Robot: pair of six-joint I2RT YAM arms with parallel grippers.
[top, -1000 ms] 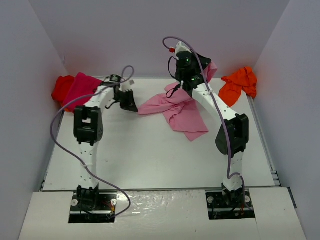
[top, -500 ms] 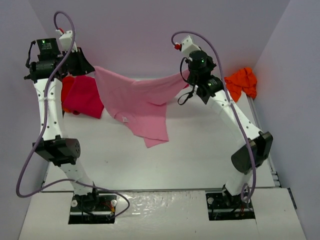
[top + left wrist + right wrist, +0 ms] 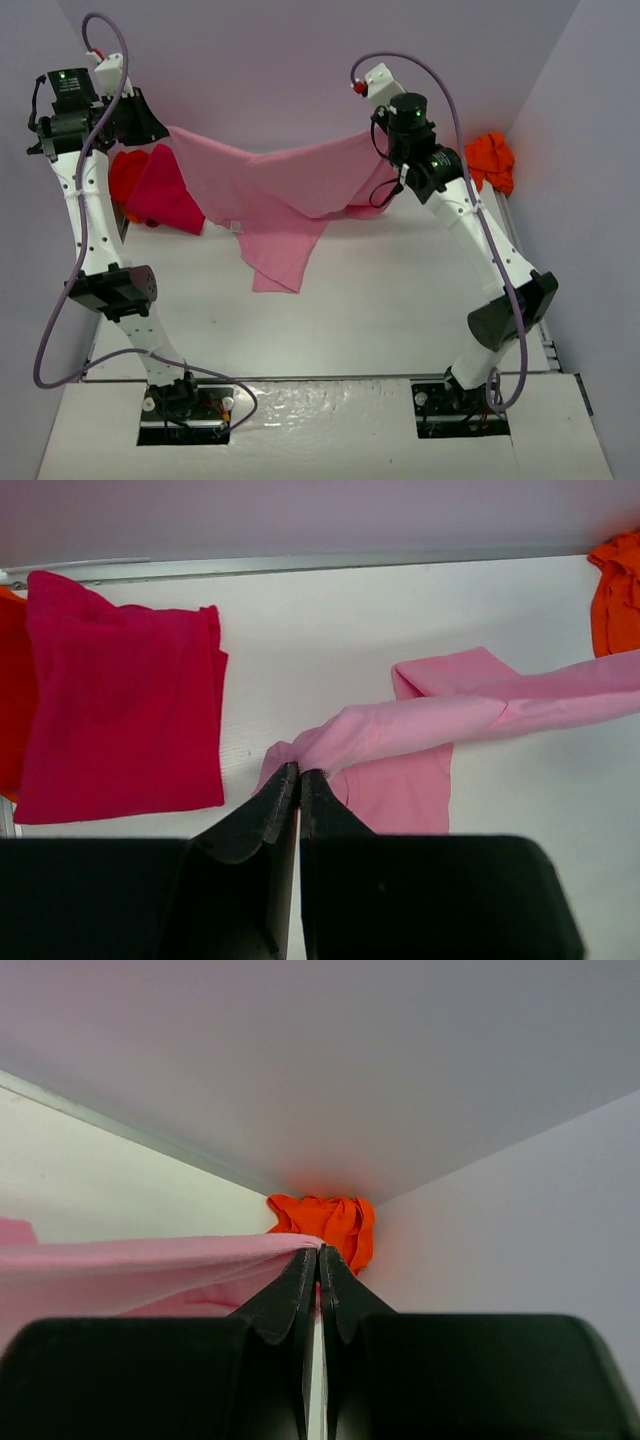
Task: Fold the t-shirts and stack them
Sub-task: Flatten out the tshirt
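Markings: the light pink t-shirt [image 3: 290,185] carries a small pale tag [image 3: 237,226] beside its hanging fold. Any print on it is too small to read.

Left gripper [image 3: 168,130]: raised high over the far-left part of the table [image 3: 380,300]. In the wrist view the two dark fingers [image 3: 270,810] are pressed together, with a bunched corner of the pink cloth pinched at their tips.

Right gripper [image 3: 380,145]: also raised, over the far-right part of the table. Its fingers are together and clamp the thin opposite edge of the same shirt. The cloth runs off to the left from the tips as a taut band.

Pink shirt: slung in the air between the two grippers, sagging in the middle. A long flap hangs down toward the table centre. I cannot tell whether its lowest tip touches the surface.

Magenta t-shirt [image 3: 165,190]: folded flat, a neat rectangle at the far-left of the table, below the left gripper. It lies partly over the red t-shirt [image 3: 122,172], which shows past its left edge.

Orange t-shirt [image 3: 490,160]: crumpled in a heap in the far-right corner, against the walls and well apart from the folded pair. In the right wrist view it sits just behind the fingertips.

A green light [image 3: 62,75] glows on the left arm's wrist housing.
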